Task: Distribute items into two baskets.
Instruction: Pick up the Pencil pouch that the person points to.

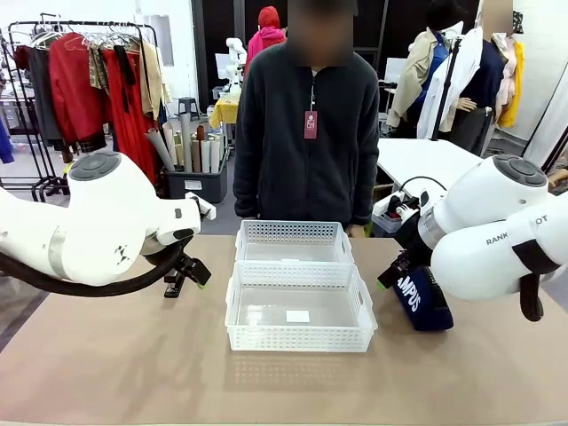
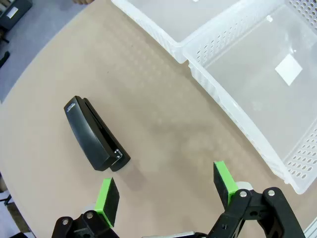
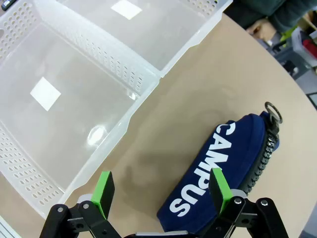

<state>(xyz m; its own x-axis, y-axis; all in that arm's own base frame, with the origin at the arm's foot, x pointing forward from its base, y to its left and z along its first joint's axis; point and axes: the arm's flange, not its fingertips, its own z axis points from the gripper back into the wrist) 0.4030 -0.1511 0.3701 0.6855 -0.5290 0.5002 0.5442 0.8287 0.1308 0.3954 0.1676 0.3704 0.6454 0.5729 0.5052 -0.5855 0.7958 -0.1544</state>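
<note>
Two translucent white lattice baskets, one near (image 1: 297, 335) and one far (image 1: 293, 232), stand touching at the table's middle, both empty. A black stapler (image 2: 96, 135) lies flat on the table left of the baskets (image 2: 223, 94). My left gripper (image 2: 167, 187) hovers open above the table, and the stapler lies just ahead of its left finger. In the front view it hangs left of the near basket (image 1: 182, 275). A navy pouch (image 3: 223, 163) lettered "CAMPUS" lies right of the baskets (image 3: 143, 94). Over its near end my right gripper (image 3: 161, 189) is open and holds nothing. The front view shows the pouch (image 1: 424, 300) under that gripper (image 1: 390, 271).
A person in a dark fleece (image 1: 306, 133) stands at the far edge behind the baskets, hands partly in sight. Bare brown tabletop (image 1: 133, 364) stretches across the front. A clothes rack and storage bins stand beyond the table at the left.
</note>
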